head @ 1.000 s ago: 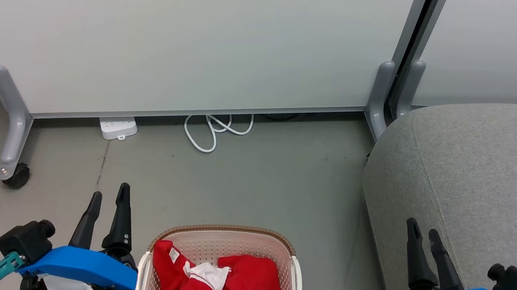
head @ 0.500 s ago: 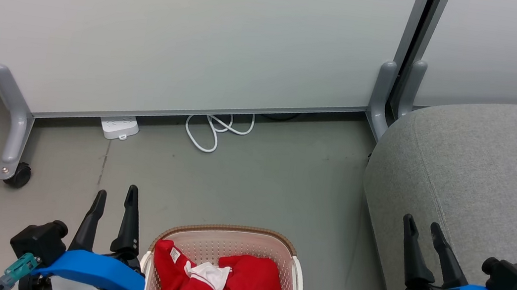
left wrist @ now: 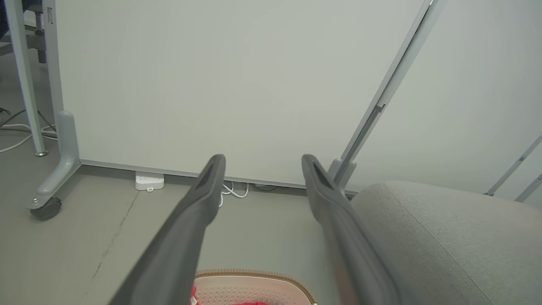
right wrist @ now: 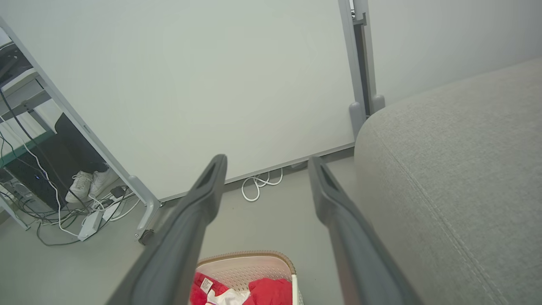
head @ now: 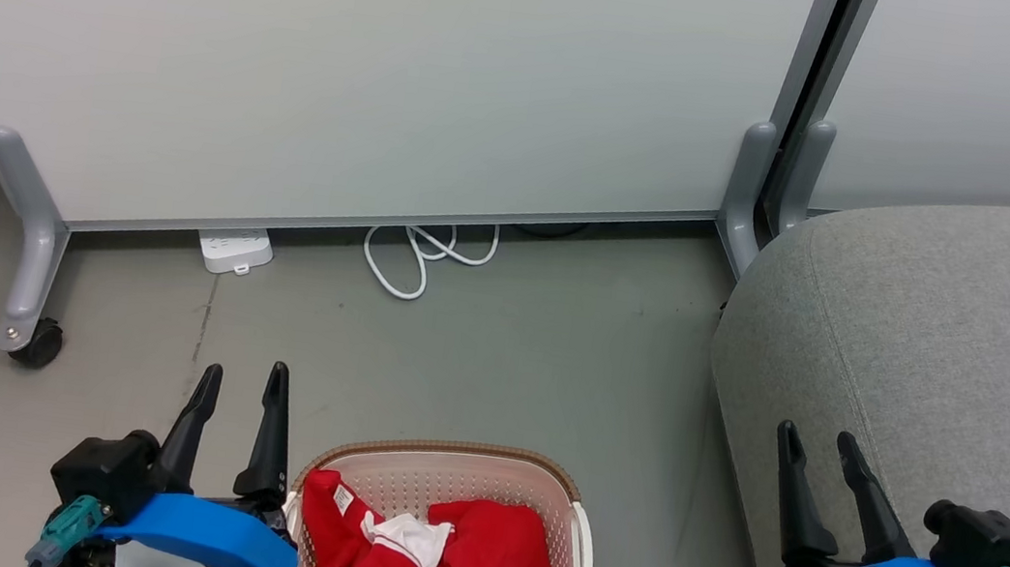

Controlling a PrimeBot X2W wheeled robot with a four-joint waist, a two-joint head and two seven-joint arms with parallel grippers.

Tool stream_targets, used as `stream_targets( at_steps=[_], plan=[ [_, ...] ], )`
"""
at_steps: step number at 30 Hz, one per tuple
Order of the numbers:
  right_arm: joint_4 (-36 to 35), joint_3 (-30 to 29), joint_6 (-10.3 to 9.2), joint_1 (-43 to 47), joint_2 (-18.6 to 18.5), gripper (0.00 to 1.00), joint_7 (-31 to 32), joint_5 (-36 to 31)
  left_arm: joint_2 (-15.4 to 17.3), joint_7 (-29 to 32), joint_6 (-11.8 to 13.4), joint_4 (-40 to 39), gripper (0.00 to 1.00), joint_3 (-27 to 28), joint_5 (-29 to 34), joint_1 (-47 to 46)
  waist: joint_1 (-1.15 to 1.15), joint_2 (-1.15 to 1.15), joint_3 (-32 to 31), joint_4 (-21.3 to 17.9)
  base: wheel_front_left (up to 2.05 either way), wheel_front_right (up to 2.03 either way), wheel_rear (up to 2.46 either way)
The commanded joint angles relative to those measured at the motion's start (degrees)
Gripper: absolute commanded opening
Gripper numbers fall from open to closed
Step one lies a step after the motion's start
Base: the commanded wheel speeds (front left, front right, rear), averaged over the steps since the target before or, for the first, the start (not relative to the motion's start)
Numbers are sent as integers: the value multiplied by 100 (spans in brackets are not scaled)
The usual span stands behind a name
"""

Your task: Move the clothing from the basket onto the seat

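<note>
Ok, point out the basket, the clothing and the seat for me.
basket (head: pixel 444 447), head view, on its brown far rim.
clothing (head: pixel 500 556), head view, on the plain red garment.
seat (head: pixel 968 325), head view, on its bare grey top.

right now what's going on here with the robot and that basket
A laundry move is about to start. Two soft bright red fabric garments, one with white parts, lie in the small cream-white perforated plastic basket on the floor. The left hand hovers open beside the basket's left edge; the right hand hovers open over the edge of the large grey fabric sofa seat. Neither hand holds anything, and no garment is on the visible part of the seat.
</note>
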Motion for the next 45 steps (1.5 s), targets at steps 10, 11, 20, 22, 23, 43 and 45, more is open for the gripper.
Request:
stream_targets(
  at_steps=[10, 11, 20, 22, 23, 43, 45],
  plan=[
    [13, -9, 12, -95, -45, 100, -120, -541, 30, -153, -12, 4, 100, -80, 477, -95, 0, 0, -21, 17, 0, 0, 0],
    [17, -14, 12, -96, -45, 100, -129, -577, 31, -168, -10, 7, 100, -86, 510, -90, 0, 0, -24, 17, 0, 0, 0],
    [56, -28, 14, -103, -47, 100, -182, -916, 31, -266, 6, -4, 100, -127, 679, -55, 0, 0, -48, 18, 0, 0, 0],
    [62, -20, 14, -91, -47, 100, -191, -979, 31, -291, 4, 7, 100, -142, 728, -48, 0, 0, -54, 20, 0, 0, 0],
    [64, -15, 14, -87, -47, 100, -197, -1016, 31, -305, 4, 13, 100, -148, 749, -41, 0, 0, -57, 20, 0, 0, 0],
    [53, -4, 10, -51, -48, 100, -281, -1372, 32, -400, 12, 9, 100, -162, 1046, 25, 0, 0, -63, 21, 0, 0, 0],
    [44, -3, 10, -41, -48, 100, -273, -1367, 32, -400, 8, 18, 100, -160, 1048, 29, 0, 0, -56, 21, 0, 0, 0]
  ],
)
